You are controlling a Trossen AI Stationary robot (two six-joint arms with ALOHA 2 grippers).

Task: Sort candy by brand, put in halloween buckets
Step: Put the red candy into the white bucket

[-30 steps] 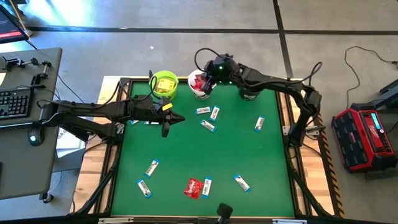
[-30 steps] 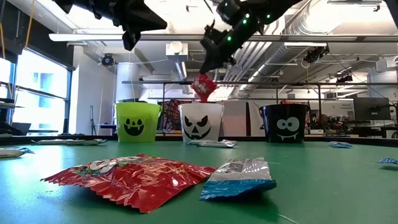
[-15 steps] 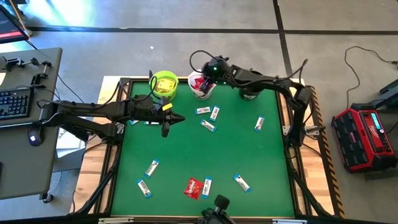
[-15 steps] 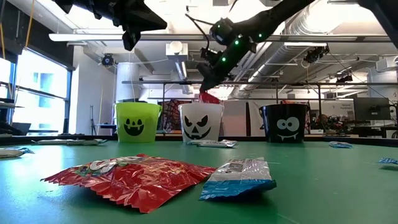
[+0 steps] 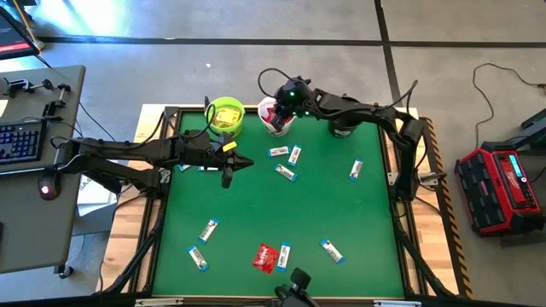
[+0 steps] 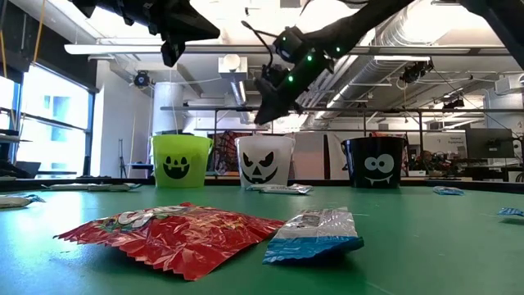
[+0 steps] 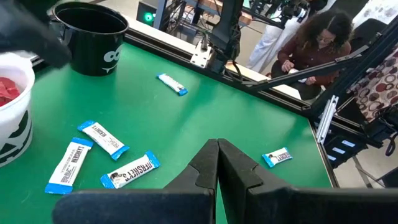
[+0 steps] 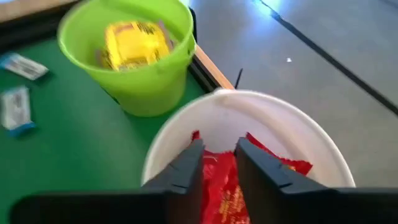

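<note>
My right gripper (image 5: 278, 114) (image 6: 262, 116) (image 8: 219, 146) hangs just above the white bucket (image 5: 266, 127) (image 6: 265, 160), fingers slightly open. A red packet (image 8: 219, 186) lies in the bucket below them. The lime green bucket (image 5: 225, 116) (image 8: 124, 68) beside it holds yellow packets (image 8: 137, 40). The black bucket (image 5: 341, 128) (image 7: 93, 37) stands to the right of the white one. Several blue-and-white bars (image 5: 286, 172) and one red packet (image 5: 265, 257) (image 6: 172, 233) lie flat on the green mat. My left gripper (image 5: 247, 162) (image 7: 217, 146) waits shut above the mat's left part.
The three buckets stand in a row along the mat's far edge. A desk with a keyboard (image 5: 21, 141) is left of the table, and a red device (image 5: 503, 188) sits on the floor to its right. A person (image 7: 317, 43) sits beyond the table's right side.
My right gripper has sunk toward the white bucket with a red packet hanging below its fingers. The packet went down past the rim. It no longer hangs under the fingertips and lies inside the bucket.
</note>
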